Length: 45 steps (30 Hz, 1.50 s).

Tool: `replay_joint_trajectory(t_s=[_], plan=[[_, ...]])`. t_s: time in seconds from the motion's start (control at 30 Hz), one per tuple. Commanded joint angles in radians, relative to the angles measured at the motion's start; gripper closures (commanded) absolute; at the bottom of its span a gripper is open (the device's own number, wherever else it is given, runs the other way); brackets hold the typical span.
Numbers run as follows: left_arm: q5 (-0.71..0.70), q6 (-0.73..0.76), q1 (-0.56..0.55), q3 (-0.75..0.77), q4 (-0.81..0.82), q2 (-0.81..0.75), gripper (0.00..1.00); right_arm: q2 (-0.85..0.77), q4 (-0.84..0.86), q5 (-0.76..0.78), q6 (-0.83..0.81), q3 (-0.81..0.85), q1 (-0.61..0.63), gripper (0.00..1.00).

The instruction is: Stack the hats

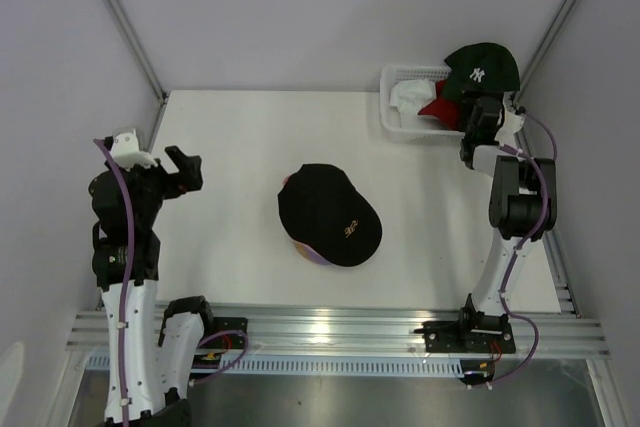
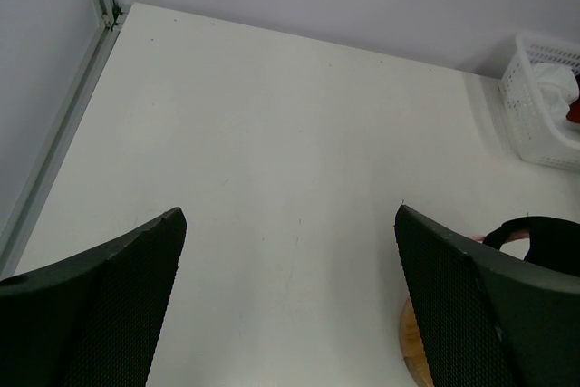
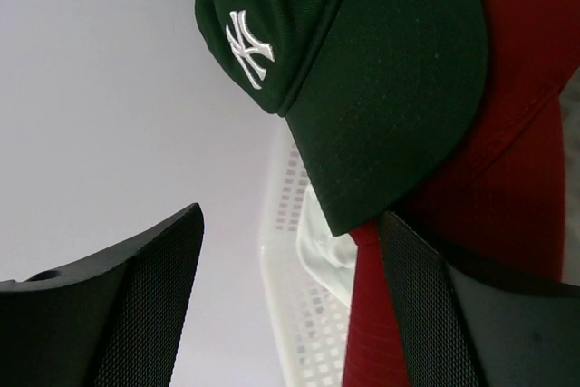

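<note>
Right gripper [image 3: 290,224] stands spread wide with nothing between its pads, hanging over the white mesh basket [image 1: 392,119] at the upper right of the overhead view. Left gripper [image 1: 186,169] is likewise released, parked at the left of the table [image 1: 220,127], well apart from any hat.

Step in hand, as I judge it: fetching the fourth hat. The stack sits mid-table with the black cap [image 1: 330,215] on top. Thin edges of the pink cap [image 1: 287,182] and the purple cap [image 1: 312,255] just show under its rim. Three hats lie in the basket. The dark green cap [image 1: 480,65] is uppermost, its crown leaning over the far rim. The red cap [image 1: 440,110] is under it and the white cap [image 1: 408,97] is to the left. The next move calls for the right gripper to go in on the green brim and close on it alone, without snagging the red cap beneath. It must then lift the hat clear of the basket wall and carry it to the stack.

The right wrist view shows what the overhead cannot. The green brim's tip points down between the open fingers [image 3: 145,305] and lies on the red cap, with white mesh below. Only the left wrist view shows the round wooden stand [image 2: 412,351] plainly, at lower right beside the black cap's edge.
</note>
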Motion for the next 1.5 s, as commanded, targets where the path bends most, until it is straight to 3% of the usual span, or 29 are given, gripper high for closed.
replay_joint_trajectory(t_s=[0.0, 0.1, 0.3, 0.5, 0.8, 0.87, 0.97, 1.03, 1.07, 1.1, 1.27, 1.47], plan=[[0.005, 0.012, 0.021, 0.028, 0.007, 0.015, 0.01, 0.023, 0.021, 0.065, 0.126, 0.018, 0.035, 0.2], [0.014, 0.011, 0.035, 0.032, 0.008, 0.013, 0.01, -0.009, 0.034, 0.209, 0.165, -0.03, 0.096, 0.15], [0.043, 0.003, 0.05, 0.029, 0.017, 0.007, 0.01, 0.008, -0.043, 0.226, 0.271, 0.008, 0.107, 0.01], [0.048, 0.0, 0.061, 0.028, 0.017, 0.01, 0.0, 0.036, -0.219, 0.286, 0.301, 0.134, 0.119, 0.01], [0.04, 0.002, 0.068, 0.028, 0.014, 0.016, 0.0, 0.114, -0.318, 0.363, 0.312, 0.258, 0.121, 0.02], [0.04, 0.002, 0.071, 0.029, 0.014, 0.018, 0.01, 0.115, -0.295, 0.363, 0.282, 0.263, 0.115, 0.07], [0.042, 0.002, 0.073, 0.031, 0.014, 0.016, 0.0, 0.118, -0.244, 0.367, 0.216, 0.267, 0.113, 0.29], [0.04, 0.002, 0.076, 0.034, 0.014, 0.018, 0.0, 0.123, -0.243, 0.369, 0.211, 0.27, 0.109, 0.49], [0.042, 0.002, 0.076, 0.029, 0.014, 0.016, 0.01, 0.126, -0.24, 0.361, 0.205, 0.27, 0.106, 0.53], [0.042, 0.002, 0.076, 0.031, 0.014, 0.016, 0.01, 0.128, -0.232, 0.352, 0.191, 0.27, 0.103, 0.65], [0.042, 0.002, 0.079, 0.028, 0.014, 0.01, 0.0, 0.114, -0.22, 0.275, 0.132, 0.257, 0.084, 0.97], [0.046, 0.0, 0.081, 0.028, 0.014, -0.004, 0.01, 0.002, -0.217, 0.235, -0.019, 0.189, 0.052, 1.0]])
